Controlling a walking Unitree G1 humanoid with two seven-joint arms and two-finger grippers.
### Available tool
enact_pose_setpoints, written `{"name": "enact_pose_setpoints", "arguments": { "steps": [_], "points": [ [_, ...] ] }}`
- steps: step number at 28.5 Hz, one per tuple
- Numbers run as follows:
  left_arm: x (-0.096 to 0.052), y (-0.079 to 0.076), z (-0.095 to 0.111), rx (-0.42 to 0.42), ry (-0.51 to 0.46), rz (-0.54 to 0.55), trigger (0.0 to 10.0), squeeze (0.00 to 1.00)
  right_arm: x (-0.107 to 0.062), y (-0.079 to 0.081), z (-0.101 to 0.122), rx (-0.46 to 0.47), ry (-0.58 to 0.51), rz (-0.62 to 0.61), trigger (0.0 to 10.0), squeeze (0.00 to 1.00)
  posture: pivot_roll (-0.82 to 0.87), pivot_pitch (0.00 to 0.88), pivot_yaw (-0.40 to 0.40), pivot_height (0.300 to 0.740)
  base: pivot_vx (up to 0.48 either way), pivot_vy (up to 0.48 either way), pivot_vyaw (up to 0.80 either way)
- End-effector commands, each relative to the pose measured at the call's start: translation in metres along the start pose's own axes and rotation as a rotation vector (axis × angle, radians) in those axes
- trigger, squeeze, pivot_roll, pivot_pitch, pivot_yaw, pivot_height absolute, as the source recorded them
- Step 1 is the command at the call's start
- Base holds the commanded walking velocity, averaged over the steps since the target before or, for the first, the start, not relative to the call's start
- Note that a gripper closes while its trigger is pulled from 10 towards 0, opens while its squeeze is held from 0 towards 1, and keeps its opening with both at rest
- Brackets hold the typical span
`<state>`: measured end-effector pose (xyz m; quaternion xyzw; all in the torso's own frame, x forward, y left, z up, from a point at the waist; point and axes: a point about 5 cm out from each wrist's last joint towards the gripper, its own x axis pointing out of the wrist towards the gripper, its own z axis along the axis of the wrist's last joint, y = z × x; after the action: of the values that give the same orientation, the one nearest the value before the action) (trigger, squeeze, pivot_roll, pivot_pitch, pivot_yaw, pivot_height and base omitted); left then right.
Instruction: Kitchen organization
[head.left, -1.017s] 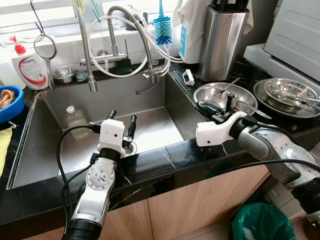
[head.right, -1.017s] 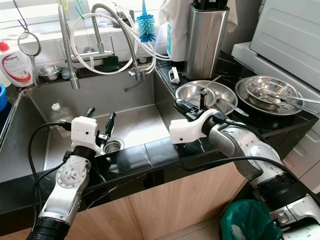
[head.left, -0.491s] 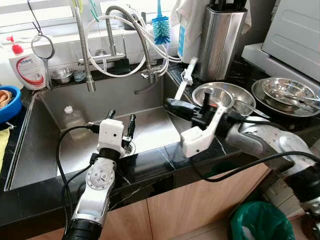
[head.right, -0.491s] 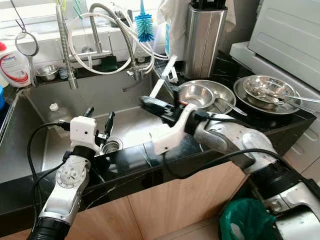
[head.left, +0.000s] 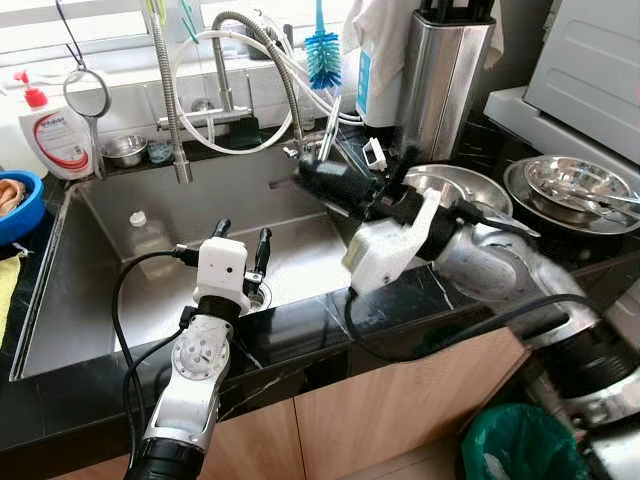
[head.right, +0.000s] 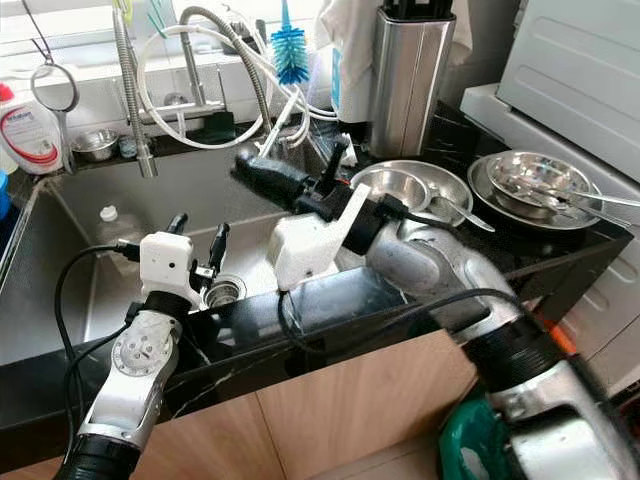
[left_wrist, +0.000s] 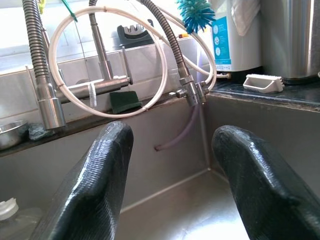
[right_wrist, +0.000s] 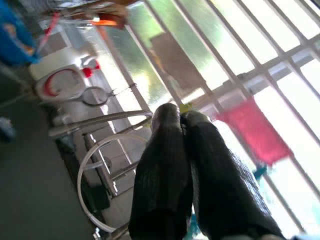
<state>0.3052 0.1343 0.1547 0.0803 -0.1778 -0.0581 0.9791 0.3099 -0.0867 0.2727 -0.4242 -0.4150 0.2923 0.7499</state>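
Nearest the camera, the front edge of the black desk (head.left: 300, 335) runs across the view, with wooden cabinet fronts below it and a green-lined bin (head.left: 520, 445) at the lower right, partly cut off by the frame. The left gripper (head.left: 243, 243) rests at that front edge, reaching over the rim of the steel sink (head.left: 110, 290); its fingers (left_wrist: 102, 180) are spread wide apart with nothing between them (the left wrist view shows the sink's back wall through the gap). The drain (head.left: 258, 295) sits just past it, half hidden behind the gripper.

The right gripper (head.left: 310, 180) is raised above the sink and stretched toward the tap, its arm crossing in front of the steel bowl (head.left: 450, 185) on the right desk and hiding much of it. Its fingers (right_wrist: 170, 170) are pressed together; whether anything thin is caught between them cannot be made out, as the right wrist view is blurred and bright with window light.

In the sink's far left corner lies a clear bottle (head.left: 150, 235) with a white cap. Behind the sink stand the coiled spring tap (head.left: 170, 100) and looped white hoses (head.left: 215, 135), a blue bottle brush (head.left: 324, 55), a soap bottle (head.left: 57, 130) and a small steel cup (head.left: 125, 150). To the right stand a tall steel knife block (head.left: 445, 80), its top cut off, and a stack of steel dishes (head.left: 575, 190). A blue bowl (head.left: 20, 205) shows at the far left edge, partly cropped.
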Motion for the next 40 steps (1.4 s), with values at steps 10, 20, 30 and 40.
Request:
{"name": "enact_pose_setpoints", "arguments": {
  "steps": [10, 20, 30, 40],
  "points": [
    [-0.001, 0.003, 0.000, 0.005, -0.001, 0.004, 10.0, 0.00, -0.017, -0.003, -0.026, 0.457, 0.140, -0.227, 10.0, 0.00, -0.11, 0.000, 0.040, 0.740, 0.000, 0.000, 0.00],
    [-0.001, 0.003, 0.001, 0.007, -0.006, 0.001, 10.0, 0.00, -0.021, 0.002, -0.024, 0.777, 0.090, -0.243, 10.0, 0.00, -0.11, 0.000, 0.041, 0.740, 0.000, 0.000, 0.00],
    [-0.002, 0.003, 0.001, 0.009, -0.007, -0.003, 10.0, 0.00, -0.040, 0.013, -0.052, 0.919, 0.277, -0.322, 10.0, 0.00, -0.11, 0.000, 0.041, 0.740, 0.000, 0.000, 0.00],
    [0.000, 0.002, 0.003, 0.016, -0.016, -0.007, 10.0, 0.00, -0.056, 0.036, -0.073, 1.018, 0.477, -0.349, 10.0, 0.00, -0.11, 0.000, 0.040, 0.740, 0.000, 0.000, 0.00]
  ]
}}
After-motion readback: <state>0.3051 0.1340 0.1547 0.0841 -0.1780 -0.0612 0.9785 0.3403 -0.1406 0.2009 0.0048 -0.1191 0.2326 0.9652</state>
